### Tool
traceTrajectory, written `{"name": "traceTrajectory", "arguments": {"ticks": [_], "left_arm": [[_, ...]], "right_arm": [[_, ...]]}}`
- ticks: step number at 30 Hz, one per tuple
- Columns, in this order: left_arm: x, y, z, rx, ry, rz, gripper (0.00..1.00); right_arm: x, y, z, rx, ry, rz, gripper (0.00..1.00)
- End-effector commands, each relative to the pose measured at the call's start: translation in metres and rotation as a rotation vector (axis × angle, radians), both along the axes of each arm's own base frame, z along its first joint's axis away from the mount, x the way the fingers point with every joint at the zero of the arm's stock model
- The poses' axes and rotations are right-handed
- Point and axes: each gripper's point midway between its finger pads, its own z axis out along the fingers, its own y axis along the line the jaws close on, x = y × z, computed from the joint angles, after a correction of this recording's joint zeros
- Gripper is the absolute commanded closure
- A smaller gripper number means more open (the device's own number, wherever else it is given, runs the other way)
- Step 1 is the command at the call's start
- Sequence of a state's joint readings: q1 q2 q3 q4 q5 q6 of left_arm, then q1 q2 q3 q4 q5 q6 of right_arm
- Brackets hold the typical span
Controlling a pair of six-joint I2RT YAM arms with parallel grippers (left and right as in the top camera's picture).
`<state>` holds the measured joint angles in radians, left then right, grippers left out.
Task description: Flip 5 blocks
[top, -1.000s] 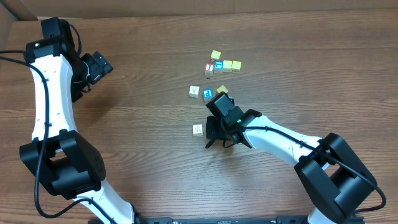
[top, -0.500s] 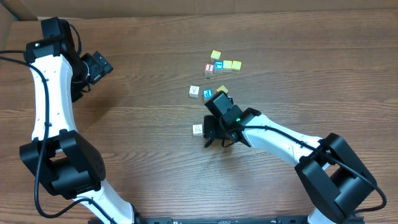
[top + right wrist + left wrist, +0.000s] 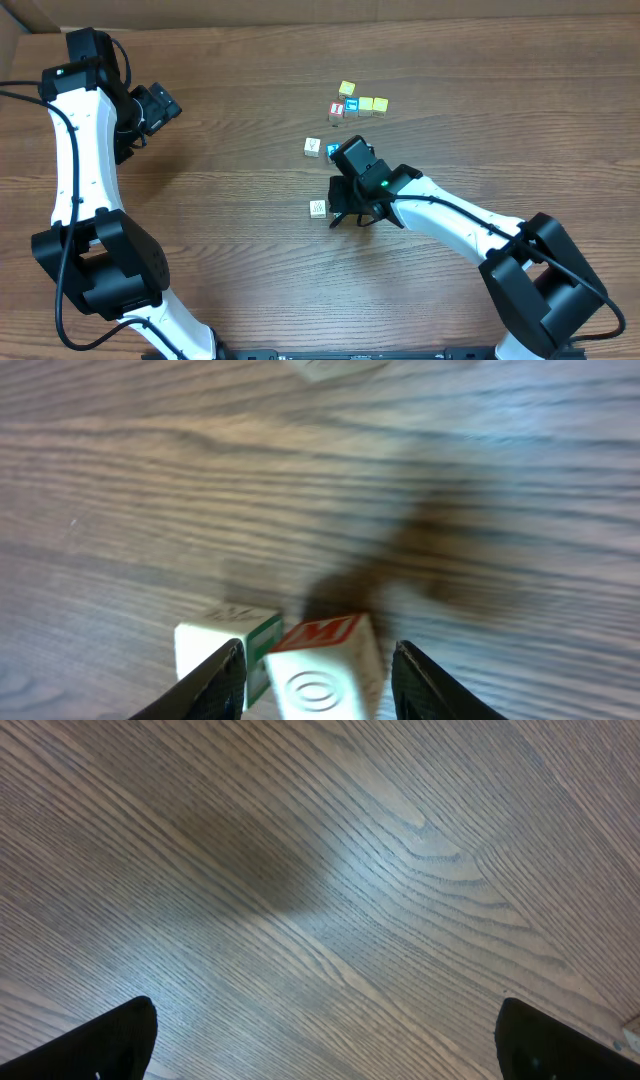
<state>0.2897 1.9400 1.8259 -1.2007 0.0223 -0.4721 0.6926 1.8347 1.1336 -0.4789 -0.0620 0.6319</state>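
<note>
**Overhead:** right gripper (image 3: 345,214) is lowered just beside a small white wooden cube (image 3: 318,208). Left gripper (image 3: 158,108) is well apart, on the farther arm.

**Left wrist:** jaws are spread wide over the bare wood-grain table (image 3: 320,870), with nothing between them.

**Right wrist:** a white-and-red printed wooden cube (image 3: 325,660) is bracketed between the half-spread fingers (image 3: 215,680), dead ahead. Whether it is pinched cannot be told.

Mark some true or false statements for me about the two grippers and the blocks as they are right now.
1. The left gripper is open over bare table. True.
2. A block with a red printed face sits between the fingers of the right gripper. True.
3. The blocks are stacked in a tower. False: the group of blocks lies side by side on the wood.
4. The left gripper hovers over the group of blocks. False: it is well off to the side, away from every block.
</note>
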Motion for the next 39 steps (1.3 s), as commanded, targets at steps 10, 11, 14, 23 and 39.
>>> {"name": "traceTrajectory", "arguments": {"ticks": [10,11,14,23,39], "left_arm": [[0.002,0.002,0.01,0.012,-0.025,-0.002,0.0],[0.002,0.002,0.01,0.012,-0.025,-0.003,0.0],[0.002,0.002,0.01,0.012,-0.025,-0.002,0.0],[0.002,0.002,0.01,0.012,-0.025,-0.002,0.0],[0.002,0.002,0.01,0.012,-0.025,-0.002,0.0]], "right_arm": [[0.012,-0.011,0.008,-0.016,-0.015,-0.037,0.87],[0.009,-0.015,0.006,-0.024,0.004,-0.053,0.92],[0.002,-0.022,0.0,-0.043,0.047,-0.083,0.94],[-0.015,-0.016,-0.007,-0.028,0.099,-0.058,0.94],[-0.019,-0.014,-0.009,0.0,0.137,-0.099,0.92]]}}
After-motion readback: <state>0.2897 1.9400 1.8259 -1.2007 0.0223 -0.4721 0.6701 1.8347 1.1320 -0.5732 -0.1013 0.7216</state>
